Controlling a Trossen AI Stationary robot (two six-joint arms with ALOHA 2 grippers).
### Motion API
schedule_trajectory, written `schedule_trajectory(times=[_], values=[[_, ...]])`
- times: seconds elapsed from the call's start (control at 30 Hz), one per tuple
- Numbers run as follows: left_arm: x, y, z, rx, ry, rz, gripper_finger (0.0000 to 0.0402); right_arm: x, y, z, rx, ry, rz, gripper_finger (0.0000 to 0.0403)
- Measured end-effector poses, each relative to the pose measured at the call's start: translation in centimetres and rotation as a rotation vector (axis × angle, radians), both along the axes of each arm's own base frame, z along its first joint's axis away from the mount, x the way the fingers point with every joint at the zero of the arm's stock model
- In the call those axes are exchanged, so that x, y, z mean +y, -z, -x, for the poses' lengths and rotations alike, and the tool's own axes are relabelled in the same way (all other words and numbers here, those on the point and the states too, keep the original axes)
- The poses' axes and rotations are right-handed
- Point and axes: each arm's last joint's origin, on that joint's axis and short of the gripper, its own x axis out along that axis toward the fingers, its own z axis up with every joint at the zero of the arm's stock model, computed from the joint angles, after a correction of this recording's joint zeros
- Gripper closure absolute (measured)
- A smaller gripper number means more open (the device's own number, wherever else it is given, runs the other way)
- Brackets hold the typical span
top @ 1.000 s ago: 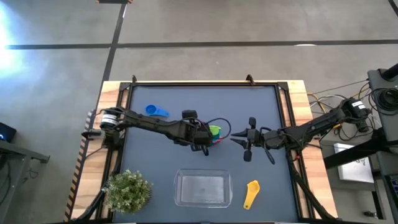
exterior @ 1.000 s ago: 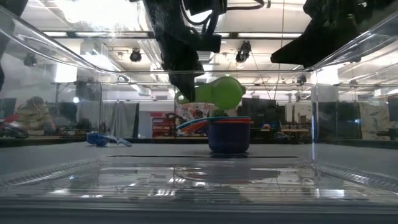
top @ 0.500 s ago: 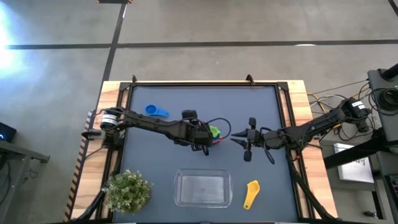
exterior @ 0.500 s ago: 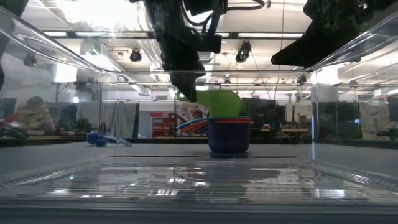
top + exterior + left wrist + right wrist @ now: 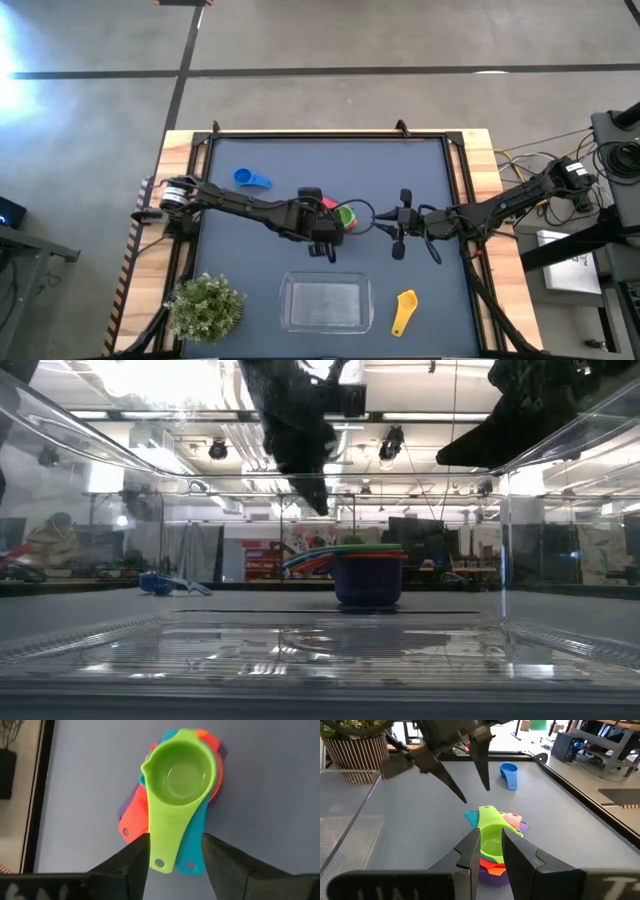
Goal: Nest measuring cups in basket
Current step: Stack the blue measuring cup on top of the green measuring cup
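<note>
A nested stack of measuring cups (image 5: 345,215) stands on the table's middle: purple at the bottom, then orange, red-pink and teal, with the green cup (image 5: 182,772) on top. My left gripper (image 5: 175,842) is open just above the green handle's end, one finger on either side, touching nothing. My right gripper (image 5: 491,837) hovers to the right of the stack (image 5: 495,850), pointing at it, its fingers a narrow gap apart and empty. A blue cup (image 5: 250,180) lies far-left and a yellow cup (image 5: 403,312) lies right of the clear basket (image 5: 325,303).
A bushy green plant (image 5: 205,308) stands at the near-left corner, beside the basket. The low view looks through the basket's clear walls (image 5: 530,510) at the stack (image 5: 368,575). Bare table lies between the stack and the basket. A raised frame edges the table.
My left gripper lowered the green cup from a tilted hold above the stack until it sat nested on top. It then let go and drew back a little toward the near edge and up. The right arm kept still.
</note>
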Motion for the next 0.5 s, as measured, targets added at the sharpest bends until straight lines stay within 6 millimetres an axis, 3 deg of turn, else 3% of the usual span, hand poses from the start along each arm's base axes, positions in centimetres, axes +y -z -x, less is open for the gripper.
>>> schedule_trajectory(times=[0.27,0.5], values=[[0.1,-0.6,-0.1,0.023,0.053,-0.024,0.0232,0.0,0.0,0.0,0.001,0.000,-0.002,0.0335],[2.8,-1.4,1.6,0.090,0.008,-0.037,0.0233,0.0,0.2,0.0,0.013,-0.006,-0.009,0.0335]])
